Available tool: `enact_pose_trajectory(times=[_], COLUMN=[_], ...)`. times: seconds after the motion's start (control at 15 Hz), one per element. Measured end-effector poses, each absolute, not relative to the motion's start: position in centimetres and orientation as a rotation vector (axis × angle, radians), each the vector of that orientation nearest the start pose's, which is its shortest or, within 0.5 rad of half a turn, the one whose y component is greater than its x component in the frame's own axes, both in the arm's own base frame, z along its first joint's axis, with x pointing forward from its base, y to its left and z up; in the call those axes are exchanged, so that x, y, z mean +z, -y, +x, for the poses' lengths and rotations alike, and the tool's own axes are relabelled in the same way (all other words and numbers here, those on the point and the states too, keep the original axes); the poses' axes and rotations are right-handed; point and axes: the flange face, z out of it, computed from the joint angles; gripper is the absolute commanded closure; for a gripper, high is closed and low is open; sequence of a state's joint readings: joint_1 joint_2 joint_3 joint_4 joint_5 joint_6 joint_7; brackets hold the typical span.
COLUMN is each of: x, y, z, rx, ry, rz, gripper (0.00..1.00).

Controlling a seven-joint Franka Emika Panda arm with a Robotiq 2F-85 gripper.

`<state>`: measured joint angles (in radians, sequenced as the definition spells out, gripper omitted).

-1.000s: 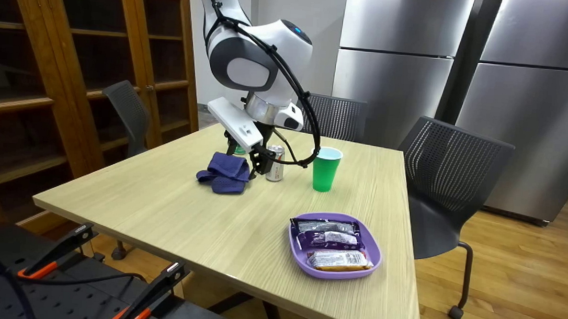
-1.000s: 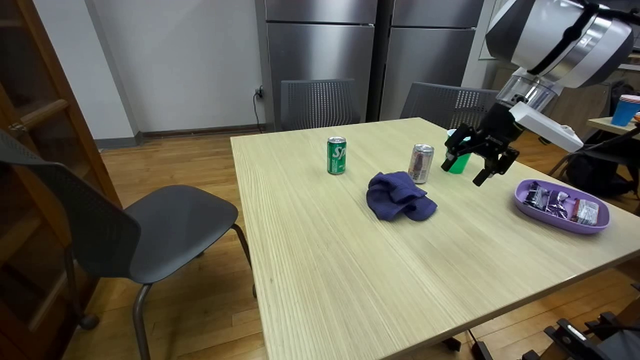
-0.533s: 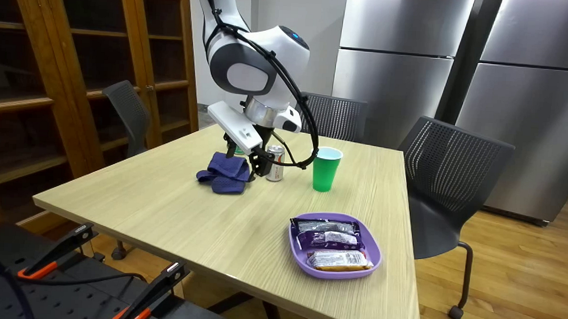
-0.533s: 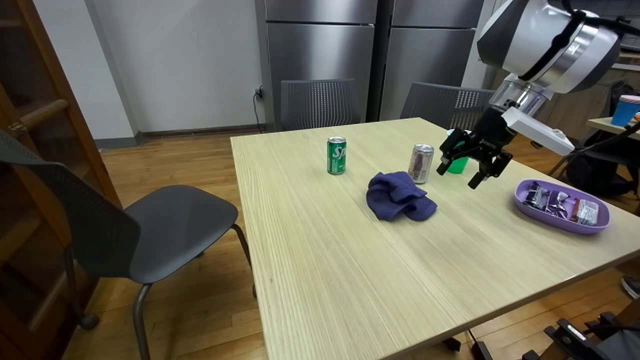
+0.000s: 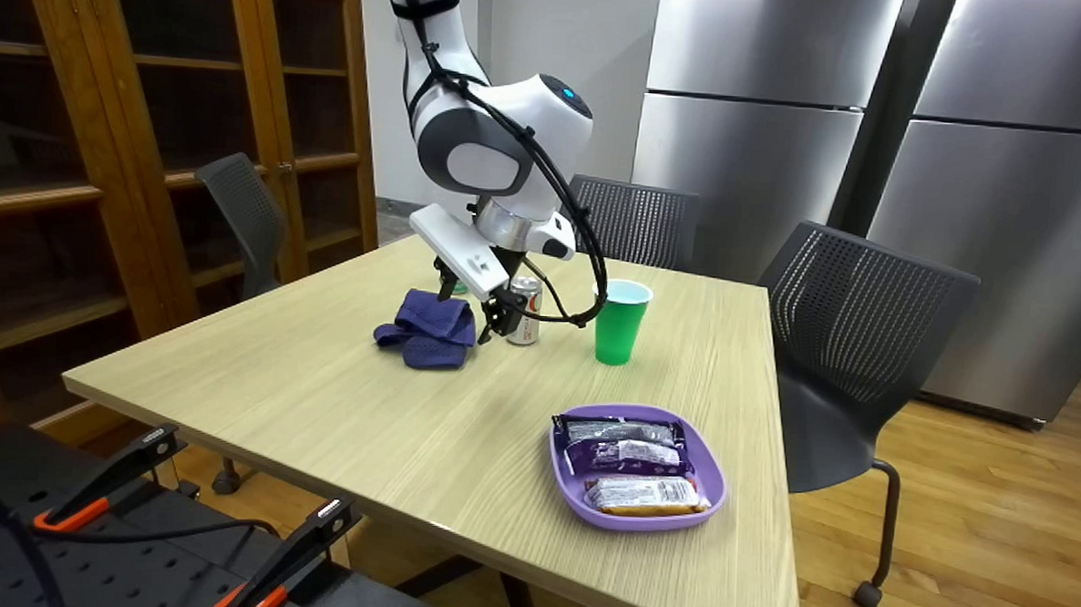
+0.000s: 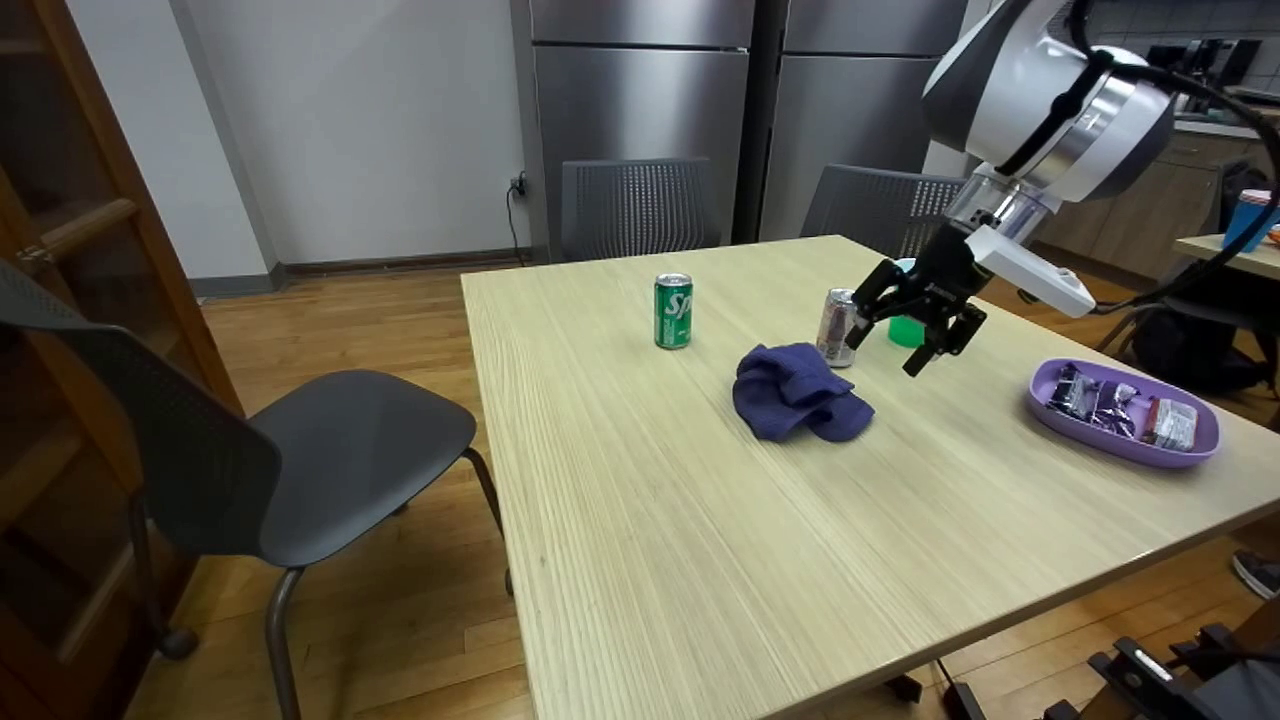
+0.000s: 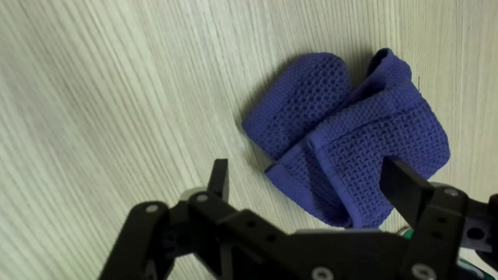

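My gripper (image 7: 305,160) stands open above the table, its two fingers wide apart with nothing held between them. A crumpled dark blue cloth (image 7: 350,144) lies below; in the wrist view the right finger overlaps it while the left finger is over bare wood. In an exterior view the gripper (image 6: 884,357) hangs to the right of the cloth (image 6: 795,395), partly hiding a silver can (image 6: 833,332). That can (image 5: 527,328) is also partly behind the gripper (image 5: 464,317) from the opposite camera. A green cup (image 5: 620,325) stands upright close by.
A green Sprite can (image 6: 673,312) stands beyond the cloth. A purple tray (image 5: 716,501) with several wrapped snack bars sits near a table corner. Chairs (image 5: 858,354) surround the wooden table (image 5: 318,376). A black cable loop (image 5: 589,242) hangs off the arm.
The arm has shifted toward the cloth and silver can, leftward in one camera's picture, and its upper part has come lower. The gripper stays open. The objects on the table have not moved.
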<state>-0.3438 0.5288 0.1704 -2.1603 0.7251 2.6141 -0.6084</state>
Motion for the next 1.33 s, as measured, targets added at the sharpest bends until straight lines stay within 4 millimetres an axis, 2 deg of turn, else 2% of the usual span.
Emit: enact_pose_trajectory(times=[0.53, 1.33], x=[12.8, 10.8], y=[9.4, 8.2], z=[57.4, 59.9], rx=[-0.121, -0.024], ry=[-0.232, -0.149], rz=[-2.626, -2.502], gripper=[0.00, 0.00])
